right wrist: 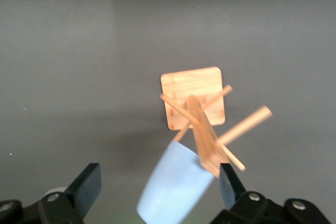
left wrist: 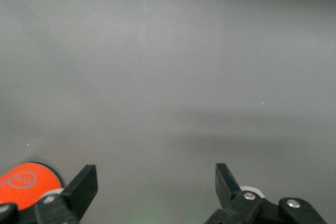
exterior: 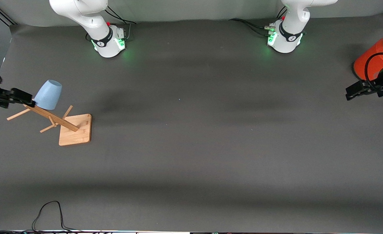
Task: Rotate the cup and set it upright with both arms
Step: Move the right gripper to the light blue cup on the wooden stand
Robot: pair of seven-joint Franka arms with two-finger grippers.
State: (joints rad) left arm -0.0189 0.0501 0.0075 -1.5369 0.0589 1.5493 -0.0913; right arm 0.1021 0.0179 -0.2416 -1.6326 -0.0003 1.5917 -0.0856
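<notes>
The pale-blue cup (exterior: 49,95) hangs upside down and tilted on a peg of a wooden rack (exterior: 75,135) at the right arm's end of the table. My right gripper (exterior: 28,99) is open well above the cup and the rack. In the right wrist view the cup (right wrist: 176,187) shows between the open fingers of my right gripper (right wrist: 159,179), with gaps on both sides, and the rack's post (right wrist: 205,140) appears next to one finger. My left gripper (exterior: 350,94) is open and empty at the left arm's end of the table. It also shows open in the left wrist view (left wrist: 156,182).
A large orange can (exterior: 372,60) with a silver top stands beside the left gripper and shows in the left wrist view (left wrist: 23,182). The rack's square base (right wrist: 191,90) lies on the dark mat (exterior: 191,146). A black cable (exterior: 48,214) lies at the table's near edge.
</notes>
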